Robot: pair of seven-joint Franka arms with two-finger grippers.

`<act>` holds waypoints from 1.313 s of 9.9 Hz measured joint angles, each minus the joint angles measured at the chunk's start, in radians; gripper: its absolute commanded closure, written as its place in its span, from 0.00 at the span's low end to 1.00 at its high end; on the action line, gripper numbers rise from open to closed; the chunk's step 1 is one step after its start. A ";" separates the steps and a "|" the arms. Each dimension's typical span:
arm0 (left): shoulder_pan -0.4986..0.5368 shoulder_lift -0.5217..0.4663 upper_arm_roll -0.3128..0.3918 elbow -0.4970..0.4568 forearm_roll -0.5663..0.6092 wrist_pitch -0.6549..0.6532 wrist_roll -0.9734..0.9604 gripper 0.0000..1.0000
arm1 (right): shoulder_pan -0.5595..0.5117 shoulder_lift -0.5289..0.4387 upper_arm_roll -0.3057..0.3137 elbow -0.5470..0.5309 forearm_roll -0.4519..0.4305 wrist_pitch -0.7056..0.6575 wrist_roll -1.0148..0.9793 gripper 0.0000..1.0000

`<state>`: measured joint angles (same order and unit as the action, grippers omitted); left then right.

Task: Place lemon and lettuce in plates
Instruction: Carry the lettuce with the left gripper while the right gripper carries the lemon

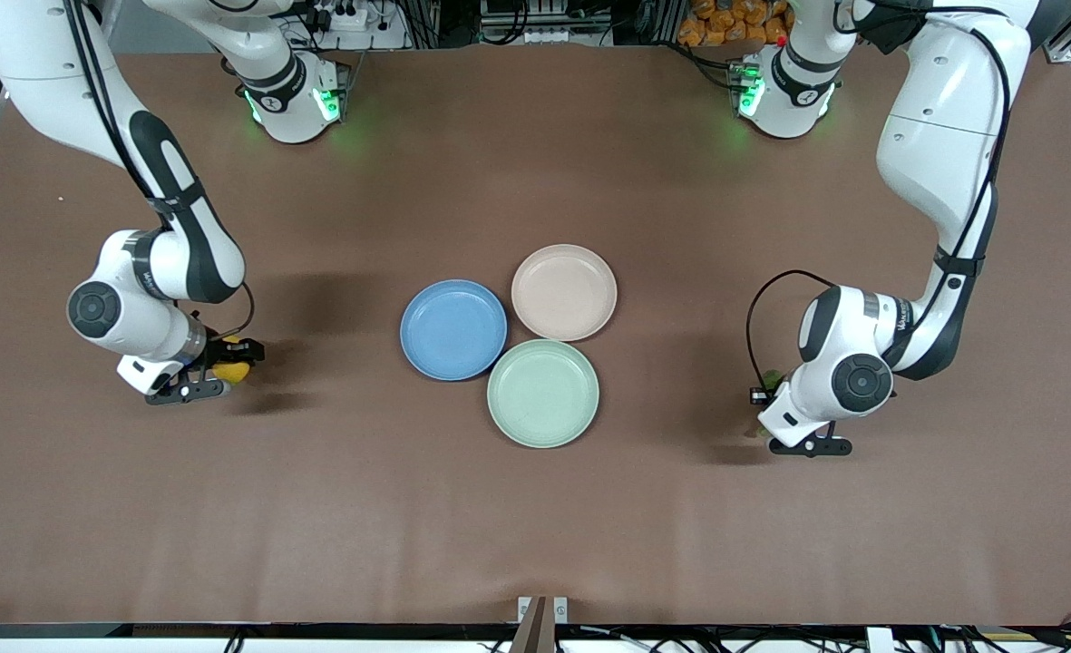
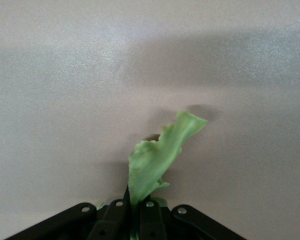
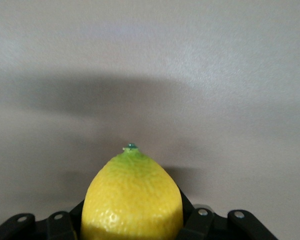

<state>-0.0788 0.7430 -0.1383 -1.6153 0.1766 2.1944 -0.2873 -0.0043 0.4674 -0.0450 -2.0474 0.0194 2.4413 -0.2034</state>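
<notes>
Tabletop (image 1: 535,526) lay bare and wide around us, with the blue plate (image 1: 452,329), the beige-pink plate (image 1: 564,292) and a mint-green plate (image 1: 543,393) clustered at its middle, rims touching or nearly so, well apart from both our grippers. Our right gripper (image 1: 218,370) was clenched on the lemon (image 1: 231,370), near the right arm's end of the table, its long axis running out between the fingers with the green-tipped end pointing away from the wrist. Our left gripper (image 1: 768,408), near the left arm's end, pinched the lettuce (image 2: 157,157) by one end, the leaf stretching lengthwise away from the fingers.
</notes>
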 measured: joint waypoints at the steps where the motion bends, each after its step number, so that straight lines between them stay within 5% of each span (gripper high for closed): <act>1: 0.000 0.000 0.000 0.002 0.000 0.000 -0.018 1.00 | 0.005 -0.010 0.004 0.008 0.001 -0.009 0.017 0.57; 13: 0.009 -0.020 -0.056 0.010 0.001 0.003 -0.166 1.00 | 0.285 -0.024 0.026 0.055 0.138 -0.015 0.399 0.57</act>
<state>-0.0702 0.7229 -0.1945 -1.6053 0.1777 2.1970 -0.4534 0.2809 0.4432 -0.0186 -1.9929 0.1570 2.4265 0.1960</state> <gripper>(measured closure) 0.960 0.419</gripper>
